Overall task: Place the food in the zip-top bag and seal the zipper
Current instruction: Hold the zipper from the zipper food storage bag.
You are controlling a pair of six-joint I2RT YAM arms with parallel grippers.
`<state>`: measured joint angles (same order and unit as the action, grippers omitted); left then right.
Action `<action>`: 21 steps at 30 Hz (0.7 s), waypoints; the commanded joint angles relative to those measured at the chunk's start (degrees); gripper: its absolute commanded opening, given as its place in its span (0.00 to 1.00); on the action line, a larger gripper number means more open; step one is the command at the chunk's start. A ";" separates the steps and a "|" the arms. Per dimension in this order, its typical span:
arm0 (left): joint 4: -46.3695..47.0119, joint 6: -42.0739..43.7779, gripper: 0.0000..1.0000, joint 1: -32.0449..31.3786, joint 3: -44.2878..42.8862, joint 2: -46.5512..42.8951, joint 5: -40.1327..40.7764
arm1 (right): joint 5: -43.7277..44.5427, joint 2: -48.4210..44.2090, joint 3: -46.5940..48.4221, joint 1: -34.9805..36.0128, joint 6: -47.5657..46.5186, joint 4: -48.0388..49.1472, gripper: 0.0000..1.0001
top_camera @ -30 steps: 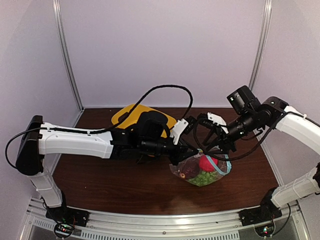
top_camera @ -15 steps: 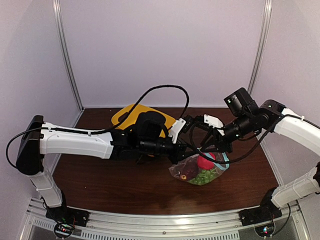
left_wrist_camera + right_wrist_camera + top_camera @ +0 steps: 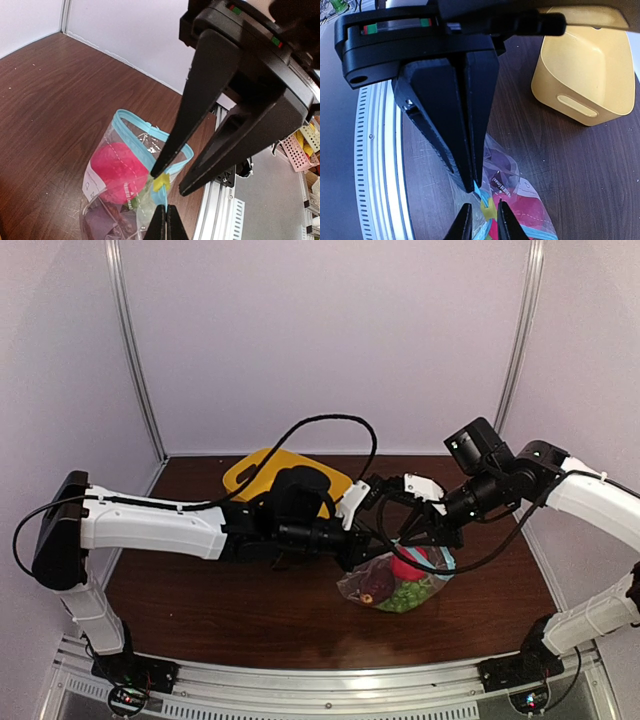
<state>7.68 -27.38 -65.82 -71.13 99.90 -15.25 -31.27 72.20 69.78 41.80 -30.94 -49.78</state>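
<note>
The zip-top bag (image 3: pixel 400 585), toy fruits (image 3: pixel 115 170) inside, hangs from your left gripper: light, crinkly, slippery. Your left gripper (image 3: pixel 161 222) is pinched closed on the zipper (image 3: pixel 131 137) end. Your right gripper (image 3: pixel 170 181) stands parted around the yellow slider (image 3: pixel 160 182). Hold the stiffer strip, not the film.

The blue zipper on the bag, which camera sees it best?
Left wrist view: the zipper shows as a wide blue loop beside the pink fruit. The top view shows only a small blue bit; the right wrist view, just slivers at the bottom.

A robot test booth in a lab: plain white walls (image 3: pixel 320 340), metal poles (image 3: pixel 135 350), a brown tabletop (image 3: pixel 200 590).
</note>
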 commanded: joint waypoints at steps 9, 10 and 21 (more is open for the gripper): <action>5.71 -0.57 0.00 0.85 1.85 -3.03 -0.40 | 2.00 1.51 -0.81 1.24 -1.14 -1.20 0.13; 5.88 -0.53 0.00 0.79 1.94 -3.12 -0.42 | 2.06 1.60 -0.86 1.24 -1.14 -1.19 0.14; 10.88 -2.22 0.00 1.48 4.59 -3.66 -3.36 | 1.90 1.56 -0.68 1.24 -0.96 0.31 0.16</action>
<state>11.18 -28.12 -65.12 -67.72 98.52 -16.12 -30.59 73.84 69.47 42.63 -31.66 -49.80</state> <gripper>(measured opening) 0.009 0.183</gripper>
